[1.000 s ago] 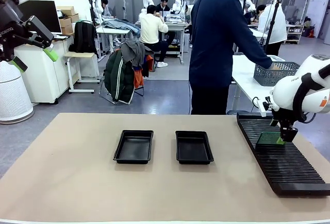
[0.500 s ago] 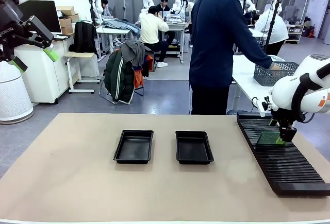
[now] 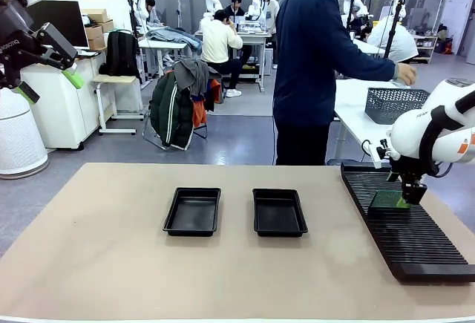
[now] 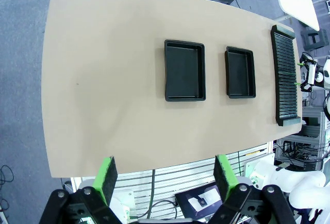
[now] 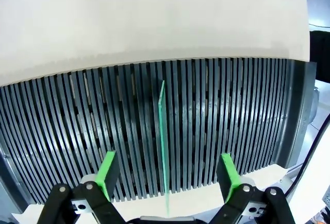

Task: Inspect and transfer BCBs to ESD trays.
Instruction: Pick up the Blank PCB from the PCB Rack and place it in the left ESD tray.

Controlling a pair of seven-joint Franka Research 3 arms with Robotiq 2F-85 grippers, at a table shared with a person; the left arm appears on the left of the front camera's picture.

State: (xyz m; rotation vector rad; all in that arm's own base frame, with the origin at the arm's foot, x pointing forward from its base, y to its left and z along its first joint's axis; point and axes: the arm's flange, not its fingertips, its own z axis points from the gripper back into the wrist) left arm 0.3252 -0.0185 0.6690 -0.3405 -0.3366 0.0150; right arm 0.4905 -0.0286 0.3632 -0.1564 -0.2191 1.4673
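At the right end of the bench (image 3: 104, 263), one green BCB (image 3: 385, 201) stands on edge in a slot of the long black ribbed rack (image 3: 415, 245). The right gripper (image 3: 404, 200) hangs over it, fingers spread wide on either side of the board, not touching it. Two black ESD trays (image 3: 192, 211) lie side by side mid-bench. The left gripper (image 3: 50, 85) is raised high at the left, spread wide and holding nothing.

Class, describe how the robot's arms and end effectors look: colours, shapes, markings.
The right arm is white and rounded, with black joint bands and an orange mark. The left end effector and right end effector are black, each with two green-padded fingers; the left one bears white lettering.
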